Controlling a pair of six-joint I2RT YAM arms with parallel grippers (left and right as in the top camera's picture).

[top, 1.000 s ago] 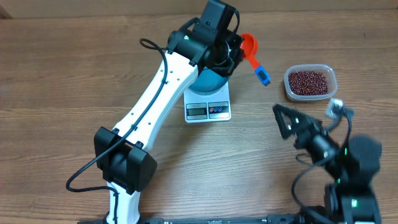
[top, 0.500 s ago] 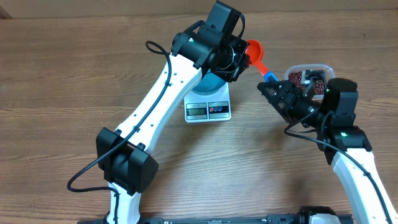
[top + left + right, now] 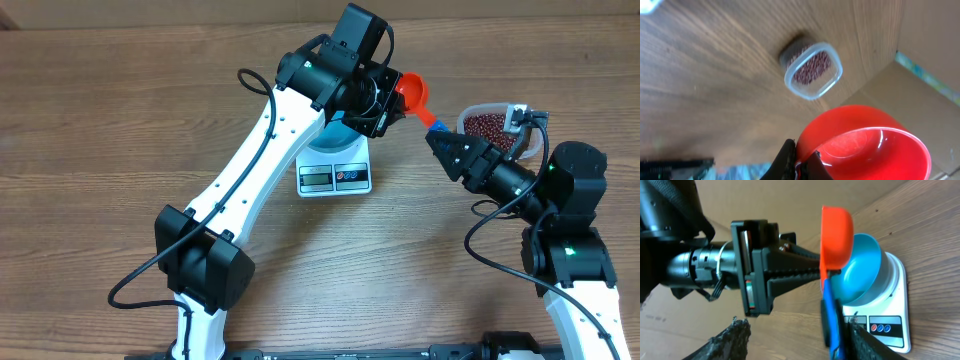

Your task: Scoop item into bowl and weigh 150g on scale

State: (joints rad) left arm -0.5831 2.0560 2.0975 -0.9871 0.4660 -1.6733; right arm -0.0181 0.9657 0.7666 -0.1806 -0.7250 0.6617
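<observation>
One bowl (image 3: 862,270), beside left pincer (image 3: 815,264) gripping scoop (image 3: 836,235)

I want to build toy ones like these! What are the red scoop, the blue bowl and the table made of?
The red scoop looks like glossy plastic: bright even colour, shiny highlights inside. The blue bowl seems smooth plastic too, though glazed ceramic is possible. The table looks like wood or wood-look laminate: brown grain lines.

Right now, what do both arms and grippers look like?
Left arm: white links, black joints. Right arm: black housings, white lower link, small green lights. Black cables trail along both. Left gripper and right gripper: black and tapered.
</observation>
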